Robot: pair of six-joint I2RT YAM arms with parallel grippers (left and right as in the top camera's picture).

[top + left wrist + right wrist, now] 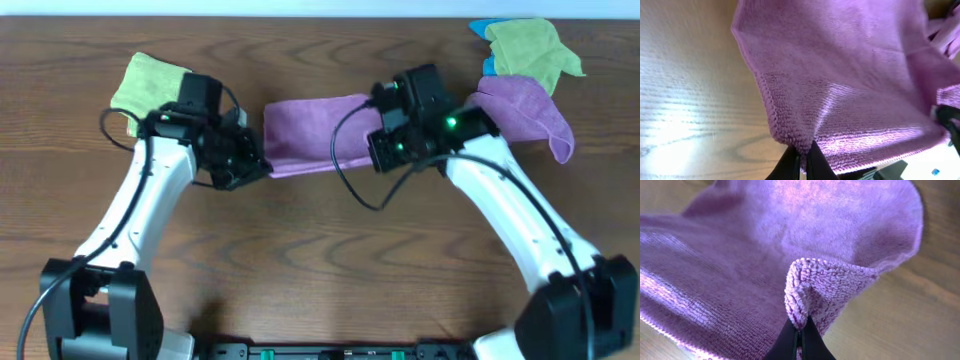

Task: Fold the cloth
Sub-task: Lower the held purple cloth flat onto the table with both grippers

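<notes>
The purple cloth (315, 132) is stretched as a band between my two grippers over the middle of the table. My left gripper (258, 165) is shut on its left near corner; in the left wrist view the black fingertips (790, 162) pinch the fuzzy hem of the cloth (855, 80). My right gripper (380, 150) is shut on the right corner. In the right wrist view that gripper (800, 330) nips a bunched fold of the cloth (765, 255), which sags above the wood.
A paler purple cloth (525, 110) lies at the back right, with a light green cloth (525, 45) behind it over something blue (484, 30). Another light green cloth (145, 85) lies at the back left, partly under my left arm.
</notes>
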